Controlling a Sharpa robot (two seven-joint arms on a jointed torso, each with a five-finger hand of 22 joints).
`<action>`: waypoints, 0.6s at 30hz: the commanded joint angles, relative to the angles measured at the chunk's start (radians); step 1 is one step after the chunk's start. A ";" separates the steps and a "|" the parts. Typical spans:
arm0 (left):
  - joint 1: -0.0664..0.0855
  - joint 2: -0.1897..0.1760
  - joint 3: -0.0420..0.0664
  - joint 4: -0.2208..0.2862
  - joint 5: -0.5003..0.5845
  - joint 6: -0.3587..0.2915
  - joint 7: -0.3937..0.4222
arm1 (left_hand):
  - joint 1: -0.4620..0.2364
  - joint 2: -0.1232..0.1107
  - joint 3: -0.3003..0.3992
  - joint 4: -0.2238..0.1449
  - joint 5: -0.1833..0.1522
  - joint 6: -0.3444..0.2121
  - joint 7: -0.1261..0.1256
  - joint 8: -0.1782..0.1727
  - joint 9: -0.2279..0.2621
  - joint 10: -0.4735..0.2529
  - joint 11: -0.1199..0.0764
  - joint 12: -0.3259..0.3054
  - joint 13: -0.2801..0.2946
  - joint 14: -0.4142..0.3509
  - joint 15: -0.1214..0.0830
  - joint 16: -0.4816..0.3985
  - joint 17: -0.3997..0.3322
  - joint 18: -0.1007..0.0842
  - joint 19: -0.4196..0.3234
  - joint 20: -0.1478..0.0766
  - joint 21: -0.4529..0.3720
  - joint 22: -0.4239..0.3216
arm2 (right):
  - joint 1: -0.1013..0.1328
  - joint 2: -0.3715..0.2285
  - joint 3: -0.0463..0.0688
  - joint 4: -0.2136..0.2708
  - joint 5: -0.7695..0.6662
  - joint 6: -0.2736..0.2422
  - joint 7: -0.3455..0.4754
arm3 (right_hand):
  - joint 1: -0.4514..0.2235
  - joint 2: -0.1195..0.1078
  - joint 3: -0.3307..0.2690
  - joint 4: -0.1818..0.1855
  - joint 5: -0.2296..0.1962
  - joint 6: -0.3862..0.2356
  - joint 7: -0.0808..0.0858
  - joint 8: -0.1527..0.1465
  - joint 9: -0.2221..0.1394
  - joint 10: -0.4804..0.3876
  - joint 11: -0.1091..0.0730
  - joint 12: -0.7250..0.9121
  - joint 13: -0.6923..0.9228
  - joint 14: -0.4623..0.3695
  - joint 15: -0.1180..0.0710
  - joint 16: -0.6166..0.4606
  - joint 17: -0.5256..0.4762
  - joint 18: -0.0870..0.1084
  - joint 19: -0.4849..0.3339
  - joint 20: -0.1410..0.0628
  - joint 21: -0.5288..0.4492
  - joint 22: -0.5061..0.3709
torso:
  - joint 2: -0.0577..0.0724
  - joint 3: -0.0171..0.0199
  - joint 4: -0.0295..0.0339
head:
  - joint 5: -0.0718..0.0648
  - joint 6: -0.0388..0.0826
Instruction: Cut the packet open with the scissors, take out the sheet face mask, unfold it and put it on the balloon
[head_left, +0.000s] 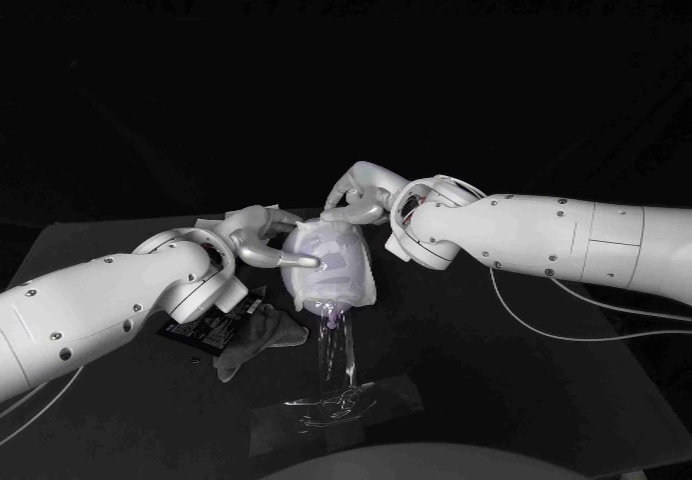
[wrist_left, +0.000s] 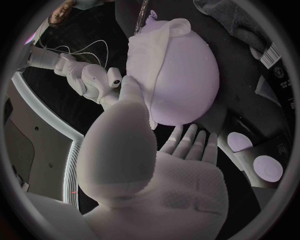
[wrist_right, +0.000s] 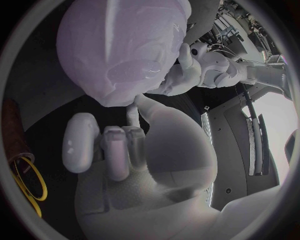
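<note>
**Sheet mask (head_left: 329, 262) lies on the balloon (wrist_left: 187, 80), both my hands at it**

The balloon stands upright on a clear stand (head_left: 338, 350) near the middle of the black table (head_left: 548, 380). The sheet face mask is draped over it, pale and creased. In my left wrist view it covers one side of the balloon and leaves the rest of the lilac skin bare.

My left hand (head_left: 267, 243) is at the balloon's left side. Its fingers (wrist_left: 187, 142) are spread and held apart under the balloon's curve, and nothing lies in the palm. The thumb reaches up and its tip touches the edge of the mask. I hold nothing with this hand, it only touches.

My right hand (head_left: 361, 203) sits at the far top of the balloon, against the mask. In my right wrist view most of its fingers (wrist_right: 106, 145) are curled in toward the palm, and one slimmer finger stretches up to the masked surface. Whether that hand pinches the mask or only presses on it, I cannot tell.

On the table just left of the stand lies a crumpled grey cloth (head_left: 257, 338). The dark packet (head_left: 202, 328) lies flat beside it, partly under my left forearm. Both are apart from the balloon and from my hands
</note>
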 joint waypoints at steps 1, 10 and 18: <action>0.000 0.003 0.000 0.002 -0.003 0.006 0.000 | 0.008 0.001 -0.003 0.000 0.003 0.007 0.127 0.005 0.001 0.000 -0.003 0.001 0.001 0.001 -0.009 -0.004 -0.001 -0.004 -0.003 0.001 -0.004 0.000 | 0.002 0.008 0.000 -0.014 0.002 0.011 0.011 | -0.001 0.004 0.011 -0.004 0.003 -0.006 -0.001 0.051 0.150 0.104 -0.004 0.003 0.264 0.103 -0.008 0.004 0.264 -0.007 -0.001 -0.005 -0.002 0.180 | -0.001 -0.0003 -0.0002 | 0.000 -0.001; 0.000 0.005 0.000 0.001 -0.003 0.006 -0.001 | 0.008 0.001 -0.003 0.000 0.003 0.007 0.127 0.005 0.001 0.000 -0.003 0.001 0.001 0.001 -0.009 -0.004 -0.001 -0.004 -0.003 0.001 -0.004 0.000 | 0.005 0.032 0.001 -0.050 0.001 0.012 0.019 | -0.001 0.004 0.013 -0.005 0.003 -0.007 -0.001 0.053 0.153 0.104 -0.004 0.003 0.264 0.103 -0.008 0.004 0.264 -0.007 -0.001 -0.005 -0.004 0.180 | -0.001 0.0005 -0.0005 | 0.001 -0.002; 0.000 0.005 0.000 0.002 -0.002 0.005 -0.001 | 0.009 0.001 -0.003 0.000 0.003 0.006 0.127 0.005 0.001 0.000 -0.003 0.001 0.001 0.001 -0.010 -0.004 -0.001 -0.004 -0.004 0.001 -0.004 0.000 | 0.007 0.055 0.001 -0.077 0.001 0.016 0.027 | -0.001 0.003 0.015 -0.006 0.003 -0.009 -0.001 0.054 0.155 0.104 -0.004 0.003 0.264 0.103 -0.008 0.004 0.264 -0.007 -0.002 -0.005 -0.006 0.180 | -0.001 0.0001 -0.0001 | 0.001 0.001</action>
